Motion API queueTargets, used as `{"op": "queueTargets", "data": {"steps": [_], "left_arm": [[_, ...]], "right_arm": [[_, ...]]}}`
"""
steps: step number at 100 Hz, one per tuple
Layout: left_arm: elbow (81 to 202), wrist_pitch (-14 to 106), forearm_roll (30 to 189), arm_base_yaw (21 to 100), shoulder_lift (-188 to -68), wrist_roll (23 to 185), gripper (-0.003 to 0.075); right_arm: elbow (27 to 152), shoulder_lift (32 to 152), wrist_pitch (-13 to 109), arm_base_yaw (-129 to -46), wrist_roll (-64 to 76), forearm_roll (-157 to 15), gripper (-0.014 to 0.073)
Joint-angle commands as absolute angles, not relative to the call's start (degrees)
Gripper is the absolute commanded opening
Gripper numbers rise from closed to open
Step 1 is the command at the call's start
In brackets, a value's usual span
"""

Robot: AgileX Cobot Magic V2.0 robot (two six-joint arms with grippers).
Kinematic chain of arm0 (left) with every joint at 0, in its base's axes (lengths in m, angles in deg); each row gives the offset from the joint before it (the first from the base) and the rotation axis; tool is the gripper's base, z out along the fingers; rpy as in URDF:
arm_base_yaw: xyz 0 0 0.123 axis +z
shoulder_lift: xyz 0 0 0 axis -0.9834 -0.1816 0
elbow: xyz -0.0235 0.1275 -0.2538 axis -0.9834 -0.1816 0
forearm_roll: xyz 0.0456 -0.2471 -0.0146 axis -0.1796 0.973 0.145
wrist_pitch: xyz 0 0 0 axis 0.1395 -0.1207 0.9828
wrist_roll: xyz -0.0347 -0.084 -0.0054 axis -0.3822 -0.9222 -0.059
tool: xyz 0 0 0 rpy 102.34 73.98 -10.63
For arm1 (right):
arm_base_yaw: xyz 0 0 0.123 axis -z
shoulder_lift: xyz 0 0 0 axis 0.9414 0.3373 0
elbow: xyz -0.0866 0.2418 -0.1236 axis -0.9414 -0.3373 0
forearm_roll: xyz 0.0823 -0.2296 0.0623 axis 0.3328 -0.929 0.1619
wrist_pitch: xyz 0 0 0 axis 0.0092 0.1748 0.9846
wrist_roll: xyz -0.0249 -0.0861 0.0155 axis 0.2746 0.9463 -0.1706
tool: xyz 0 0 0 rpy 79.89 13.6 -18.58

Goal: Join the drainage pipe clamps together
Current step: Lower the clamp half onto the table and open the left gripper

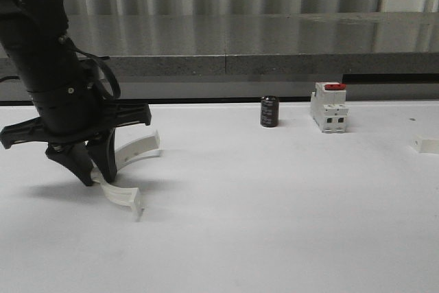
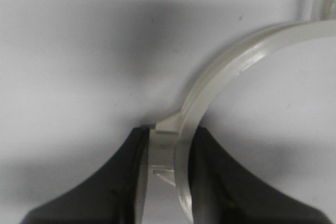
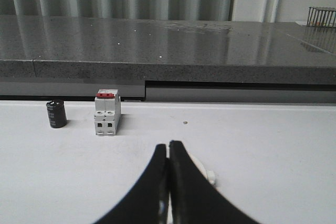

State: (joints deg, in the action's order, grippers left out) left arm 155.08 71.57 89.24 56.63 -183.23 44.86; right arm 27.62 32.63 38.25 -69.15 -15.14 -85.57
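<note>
One white drainage pipe clamp (image 1: 127, 197) lies as an open arc on the white table (image 1: 274, 211) at the left. Its end tabs point right. My left gripper (image 1: 92, 173) is shut on the middle of this band. In the left wrist view the clamp (image 2: 220, 72) runs between the black fingers (image 2: 220, 182) beside a small lug, and the left gripper (image 2: 170, 132) pinches it. Part of a second clamp (image 1: 426, 145) shows at the table's right edge. In the right wrist view that clamp (image 3: 208, 176) lies just behind my right gripper (image 3: 169, 144), which is shut with nothing held.
A black cylinder (image 1: 269, 112) and a white boxy switch with a red top (image 1: 328, 108) stand at the back of the table, right of centre. They also appear as the cylinder (image 3: 56, 114) and switch (image 3: 107, 115). A grey stone ledge (image 1: 260, 39) runs behind.
</note>
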Motion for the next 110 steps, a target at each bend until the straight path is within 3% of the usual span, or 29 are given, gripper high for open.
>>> {"op": "queueTargets", "data": {"steps": [1,17,26,40,47,54,66,110], "left_arm": [[157.07,71.1,90.09,56.06,-181.22,44.13,0.0193],[158.87,71.47,89.99,56.06,-181.03,44.72,0.0475],[159.65,72.1,89.73,56.06,-179.88,44.95,0.0499],[159.77,72.44,87.33,56.06,-175.66,44.95,0.0458],[159.77,72.9,85.28,56.06,-172.74,44.95,0.0397],[159.77,73.98,82.66,56.06,-169.72,44.95,0.0276],[158.34,74.63,80.07,56.33,-164.44,45.03,-0.0017],[142.19,72.83,80.29,67.15,-141.08,51.2,-0.0021]], "right_arm": [[28.56,31.79,33.41,-68.82,-14.97,-86.12,-0.0067],[28.56,31.79,33.41,-68.82,-14.97,-86.12,-0.0067],[28.56,31.79,33.41,-68.82,-14.97,-86.12,-0.0067],[28.56,31.79,33.41,-68.82,-14.97,-86.12,-0.0067],[28.56,31.79,33.41,-68.82,-14.97,-86.12,-0.0067],[28.56,31.79,33.41,-68.82,-14.97,-86.12,-0.0067],[28.56,31.79,33.41,-68.82,-14.97,-86.12,-0.0067],[28.56,31.79,33.41,-68.82,-14.97,-86.12,-0.0067]]}}
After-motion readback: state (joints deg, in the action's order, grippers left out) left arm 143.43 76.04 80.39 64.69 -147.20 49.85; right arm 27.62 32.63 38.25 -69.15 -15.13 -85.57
